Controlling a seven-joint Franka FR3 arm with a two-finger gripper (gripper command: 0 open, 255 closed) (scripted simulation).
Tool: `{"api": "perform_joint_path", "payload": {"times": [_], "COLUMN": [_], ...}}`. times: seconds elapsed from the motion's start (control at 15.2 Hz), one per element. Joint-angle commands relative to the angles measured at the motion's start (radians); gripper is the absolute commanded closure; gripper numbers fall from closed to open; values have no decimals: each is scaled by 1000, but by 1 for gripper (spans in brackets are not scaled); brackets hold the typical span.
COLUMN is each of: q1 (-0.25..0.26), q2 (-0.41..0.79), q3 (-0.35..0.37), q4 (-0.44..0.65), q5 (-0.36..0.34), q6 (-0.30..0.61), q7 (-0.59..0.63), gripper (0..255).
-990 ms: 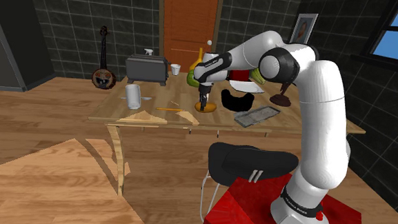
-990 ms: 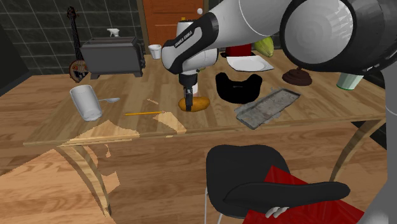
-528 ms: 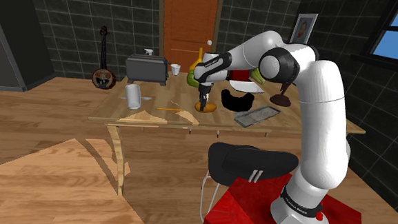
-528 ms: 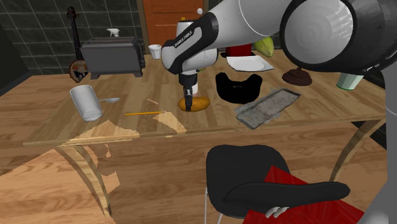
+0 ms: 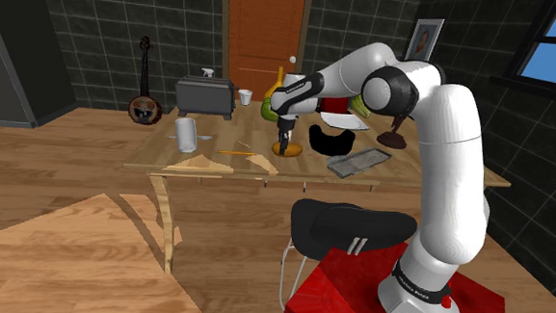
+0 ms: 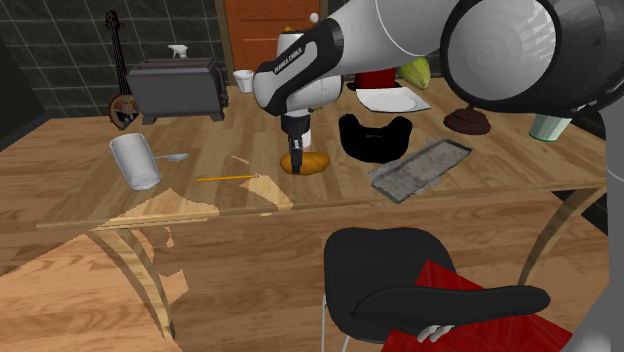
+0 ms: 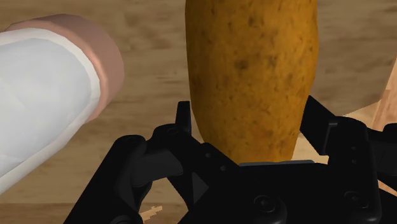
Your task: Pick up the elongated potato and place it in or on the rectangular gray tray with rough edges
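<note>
Pincer: the pincer [image 7: 249, 121] points straight down over the middle of the surface [image 6: 500, 190]. Its two black fingers [image 7: 183, 121] are drawn in against the flanks of the potato, one on each side, and clasp it.
Potato: the elongated brown potato [image 6: 314, 163] lies flat on the wood. It is about midway along the surface, somewhat nearer the edge where the chair [image 6: 400, 260] stands than the far edge.
White cylinder: a white cylinder with a pinkish end [image 7: 51, 95] sits just beside the potato without touching it.
Black bowl: a black bowl [image 6: 375, 138] stands near the potato, toward the tray and the far edge.
Tray: the grey rectangular tray [image 6: 425, 165] lies askew near the chair-side edge. It is apart from the potato, toward the end of the surface nearest the stand.
Pencil: a yellow pencil [image 6: 228, 178] lies on the potato's other side, close to the chair-side edge.
White cup: a white cup [image 6: 135, 160] stands upright beyond the pencil, near the opposite end.
</note>
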Motion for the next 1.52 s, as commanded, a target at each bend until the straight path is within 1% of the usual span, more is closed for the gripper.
{"api": "perform_joint_path", "payload": {"times": [0.0,0.73,1.39,1.45], "q1": [1,6,6,6], "q2": [-11,-69,-102,-102], "q3": [-2,-13,-20,-20], "q4": [6,72,160,160], "q5": [-4,-26,-40,-40], "q6": [-16,-139,-259,-259], "q7": [2,18,29,29], "gripper": [255,255,255,255]}}
